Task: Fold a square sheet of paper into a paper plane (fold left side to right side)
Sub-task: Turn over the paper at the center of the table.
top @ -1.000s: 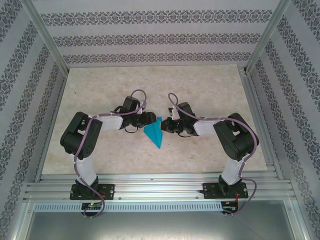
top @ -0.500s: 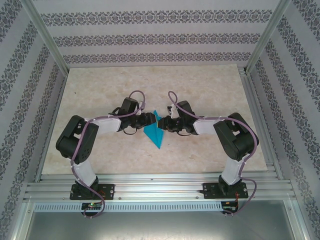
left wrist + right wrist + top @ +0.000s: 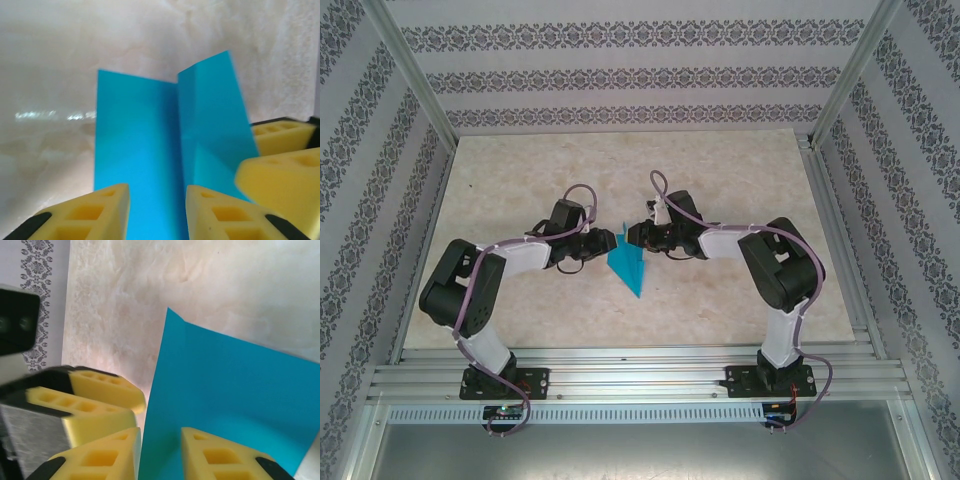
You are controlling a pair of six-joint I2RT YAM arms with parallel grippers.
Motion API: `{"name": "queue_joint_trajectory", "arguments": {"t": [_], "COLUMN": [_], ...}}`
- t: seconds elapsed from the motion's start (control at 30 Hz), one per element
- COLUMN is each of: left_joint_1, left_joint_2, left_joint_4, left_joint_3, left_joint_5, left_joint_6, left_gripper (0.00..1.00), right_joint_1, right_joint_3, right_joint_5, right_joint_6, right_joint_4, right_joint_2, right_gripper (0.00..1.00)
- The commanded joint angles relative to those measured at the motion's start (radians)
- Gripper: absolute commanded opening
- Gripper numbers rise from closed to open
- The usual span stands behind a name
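The cyan-blue paper plane [image 3: 629,266] lies on the table's middle as a narrow folded dart, point toward the near edge. In the left wrist view the paper plane [image 3: 145,155] has a flat left panel, and its right flap stands up from the centre crease. My left gripper [image 3: 611,243] is at its left side, open, its fingers [image 3: 157,212] straddling the crease area above the paper. My right gripper [image 3: 631,235] is open at the dart's wide far end. In the right wrist view the paper plane [image 3: 235,390] has its raised edge running between the spread fingers of the right gripper [image 3: 160,455].
The marble-patterned table [image 3: 740,170] is ringed by aluminium frame rails and patterned walls. The two grippers are almost touching: the right one's yellow pads [image 3: 282,167] show in the left wrist view, and the left one's pads [image 3: 95,400] in the right wrist view.
The right gripper has shifted toward the far side along the dart's wide end. The paper's far corner still stands up between the grippers.
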Motion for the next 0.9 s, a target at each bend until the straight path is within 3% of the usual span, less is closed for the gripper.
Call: {"name": "queue_joint_trajectory", "arguments": {"t": [0.0,0.13,0.7,0.87], "left_joint_1": [0.005,0.006,0.005,0.005], "left_joint_2": [0.019,0.021,-0.012,-0.014], "left_joint_4": [0.03,0.021,-0.003,0.048], "left_joint_3": [-0.014,-0.011,-0.02,-0.022], "left_joint_5": [0.007,0.006,0.005,0.038], "left_joint_6": [-0.011,-0.006,0.005,-0.026], "left_gripper": [0.36,0.35,0.35,0.38], "right_joint_1": [0.012,0.012,0.016,0.01], "right_joint_3": [0.043,0.062,0.086,0.07], "right_joint_5": [-0.016,-0.024,0.001,-0.011], "right_joint_6": [-0.014,-0.014,-0.063,-0.066], "right_joint_4": [-0.006,-0.01,-0.105,-0.129], "right_joint_2": [0.043,0.062,0.046,-0.016], "right_gripper": [0.26,0.21,0.23,0.09]}}
